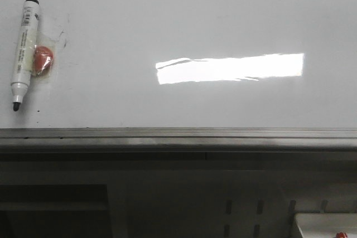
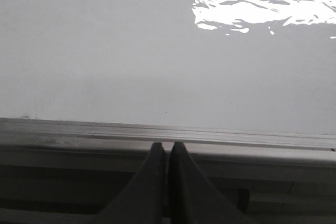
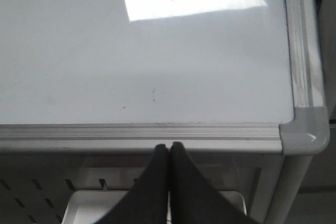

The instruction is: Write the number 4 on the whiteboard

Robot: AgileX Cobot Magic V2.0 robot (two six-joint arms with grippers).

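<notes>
Across the front view lies the whiteboard (image 1: 184, 20), bare of any number 4, a marker (image 1: 23, 51) at its left side, while both wrist views show the left end effector (image 2: 168, 149) and right end effector (image 3: 168, 149) closed, holding nothing.

- The left pincer (image 2: 168, 148) is seen in its wrist view with both dark fingers pressed together (nothing is held between them).
- The right pincer (image 3: 168, 148) is likewise closed, fingertips touching, empty.
</notes>
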